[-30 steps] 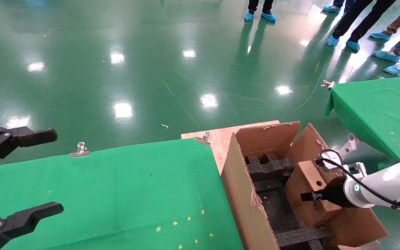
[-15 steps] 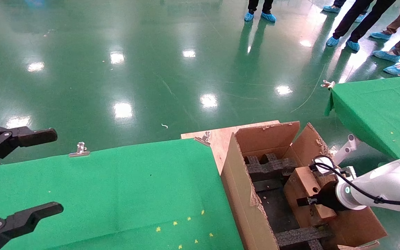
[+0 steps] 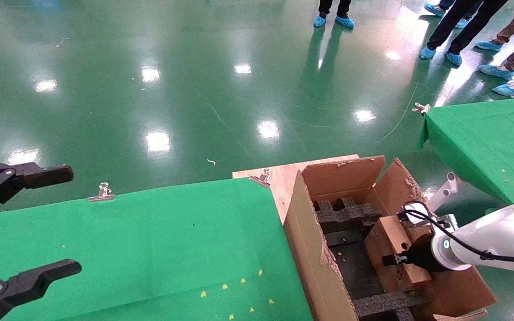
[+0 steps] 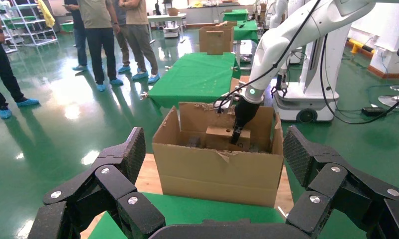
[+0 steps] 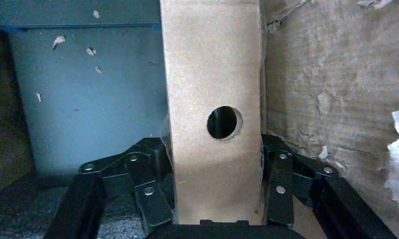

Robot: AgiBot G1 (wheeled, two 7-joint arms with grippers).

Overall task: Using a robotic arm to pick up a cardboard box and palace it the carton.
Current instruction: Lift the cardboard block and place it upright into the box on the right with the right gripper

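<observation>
The right gripper (image 5: 217,209) clamps the cardboard box (image 3: 392,252), held low inside the carton (image 3: 314,249) beside its right wall. Pickup looks done; setting down and release remain. The left gripper (image 3: 20,223) hangs wide open above the green table (image 3: 172,240).

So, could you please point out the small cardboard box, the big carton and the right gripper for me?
cardboard box (image 3: 392,243): head view, on its top face beside the round hole.
carton (image 3: 312,249): head view, on its long left wall.
right gripper (image 5: 217,191): right wrist view, midway between the fingertips clamping the box.
</observation>
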